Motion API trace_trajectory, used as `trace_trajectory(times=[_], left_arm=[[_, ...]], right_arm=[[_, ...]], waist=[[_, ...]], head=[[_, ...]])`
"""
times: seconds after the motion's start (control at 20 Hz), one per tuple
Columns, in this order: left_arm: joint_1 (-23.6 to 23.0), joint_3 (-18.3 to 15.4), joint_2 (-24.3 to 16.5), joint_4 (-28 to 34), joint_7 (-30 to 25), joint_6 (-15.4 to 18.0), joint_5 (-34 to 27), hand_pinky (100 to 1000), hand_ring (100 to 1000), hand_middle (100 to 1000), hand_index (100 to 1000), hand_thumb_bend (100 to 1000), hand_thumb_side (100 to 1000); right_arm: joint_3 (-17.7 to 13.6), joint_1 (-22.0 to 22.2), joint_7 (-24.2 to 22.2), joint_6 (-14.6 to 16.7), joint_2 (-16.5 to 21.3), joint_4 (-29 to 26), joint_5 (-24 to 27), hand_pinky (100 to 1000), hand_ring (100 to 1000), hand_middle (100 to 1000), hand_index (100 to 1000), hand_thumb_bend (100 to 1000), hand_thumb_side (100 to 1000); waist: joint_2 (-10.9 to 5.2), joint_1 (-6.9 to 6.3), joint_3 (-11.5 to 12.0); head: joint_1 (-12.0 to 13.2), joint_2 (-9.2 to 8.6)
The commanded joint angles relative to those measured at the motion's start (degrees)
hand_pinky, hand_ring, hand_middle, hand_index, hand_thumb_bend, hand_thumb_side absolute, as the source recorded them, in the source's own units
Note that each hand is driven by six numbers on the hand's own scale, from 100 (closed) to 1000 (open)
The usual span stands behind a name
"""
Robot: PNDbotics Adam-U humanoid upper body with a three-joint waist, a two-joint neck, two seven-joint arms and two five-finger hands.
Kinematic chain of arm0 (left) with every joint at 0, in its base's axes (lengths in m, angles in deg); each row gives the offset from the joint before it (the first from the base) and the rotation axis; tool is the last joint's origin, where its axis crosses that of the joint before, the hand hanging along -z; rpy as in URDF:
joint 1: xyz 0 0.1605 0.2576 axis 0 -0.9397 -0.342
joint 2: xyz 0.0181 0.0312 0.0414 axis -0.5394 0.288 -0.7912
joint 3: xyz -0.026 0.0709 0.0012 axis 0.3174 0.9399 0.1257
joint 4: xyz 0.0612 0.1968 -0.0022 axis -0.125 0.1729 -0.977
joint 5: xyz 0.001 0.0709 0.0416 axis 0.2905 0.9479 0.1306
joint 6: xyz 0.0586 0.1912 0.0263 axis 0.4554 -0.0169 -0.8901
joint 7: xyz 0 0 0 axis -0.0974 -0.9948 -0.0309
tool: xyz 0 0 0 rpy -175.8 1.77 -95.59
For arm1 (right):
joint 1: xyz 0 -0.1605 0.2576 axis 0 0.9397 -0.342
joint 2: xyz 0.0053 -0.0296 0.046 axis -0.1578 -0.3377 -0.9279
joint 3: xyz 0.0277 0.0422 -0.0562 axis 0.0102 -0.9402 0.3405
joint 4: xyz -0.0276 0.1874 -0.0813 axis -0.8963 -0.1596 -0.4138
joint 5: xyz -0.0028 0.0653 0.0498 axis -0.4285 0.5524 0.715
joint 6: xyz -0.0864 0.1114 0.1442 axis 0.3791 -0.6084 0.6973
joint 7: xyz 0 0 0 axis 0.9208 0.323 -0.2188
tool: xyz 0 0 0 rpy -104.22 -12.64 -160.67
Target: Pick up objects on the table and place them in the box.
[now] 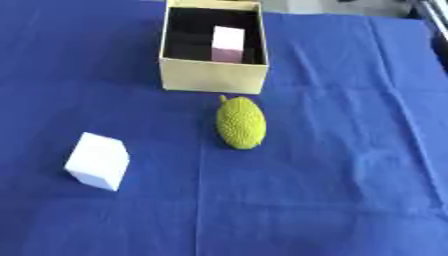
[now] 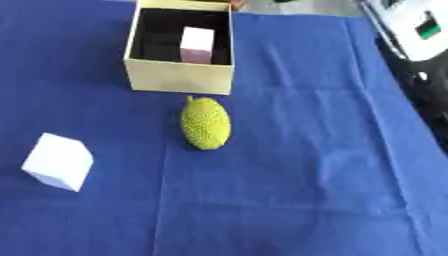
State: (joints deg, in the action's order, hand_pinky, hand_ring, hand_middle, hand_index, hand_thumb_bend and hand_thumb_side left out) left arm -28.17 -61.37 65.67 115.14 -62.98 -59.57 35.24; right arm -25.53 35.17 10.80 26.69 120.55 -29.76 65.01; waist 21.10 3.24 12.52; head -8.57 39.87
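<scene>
A cream cardboard box (image 1: 213, 75) with a black inside stands at the far middle of the blue cloth. A pale pink block (image 1: 228, 43) stands upright inside it, toward the right wall. Just in front of the box lies a yellow-green bumpy fruit (image 1: 241, 122), its length pointing toward the box. A white cube (image 1: 97, 160) sits alone at the near left of the cloth. Only the right hand shows, in part, at the far right edge.
A blue cloth (image 1: 350, 165) covers the table, with creases running across it. At the far right, over the cloth's edge, is the white and black right hand with a green patch (image 2: 418, 27).
</scene>
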Motion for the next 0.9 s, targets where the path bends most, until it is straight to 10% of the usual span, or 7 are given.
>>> trace_trajectory(times=[0.05, 0.6, 0.9], left_arm=[[0.3, -0.5, -2.7, 1.1, 1.2, 0.1, 1.1, 836, 733, 641, 786, 100, 572], [-0.1, 0.8, -12.9, 1.1, 2.6, -5.3, 10.4, 839, 767, 688, 819, 100, 526], [2.0, 4.2, -22.8, 1.1, -7.0, -12.0, 17.4, 856, 805, 732, 859, 100, 462]], right_arm=[[-3.5, 3.5, 4.4, -1.1, 5.1, -8.5, 3.4, 983, 902, 654, 902, 100, 480], [-9.9, 18.0, 14.4, 7.9, 7.9, -11.1, 5.6, 972, 882, 626, 879, 100, 497], [-13.3, 24.2, 19.7, 12.7, 8.0, -11.1, 4.3, 962, 871, 618, 869, 100, 501]], waist=[[-1.23, -0.46, -0.3], [-1.08, -1.87, -2.1], [-1.26, -2.24, -2.9]], head=[[0.8, 0.87], [2.0, 1.45], [2.6, 1.51]])
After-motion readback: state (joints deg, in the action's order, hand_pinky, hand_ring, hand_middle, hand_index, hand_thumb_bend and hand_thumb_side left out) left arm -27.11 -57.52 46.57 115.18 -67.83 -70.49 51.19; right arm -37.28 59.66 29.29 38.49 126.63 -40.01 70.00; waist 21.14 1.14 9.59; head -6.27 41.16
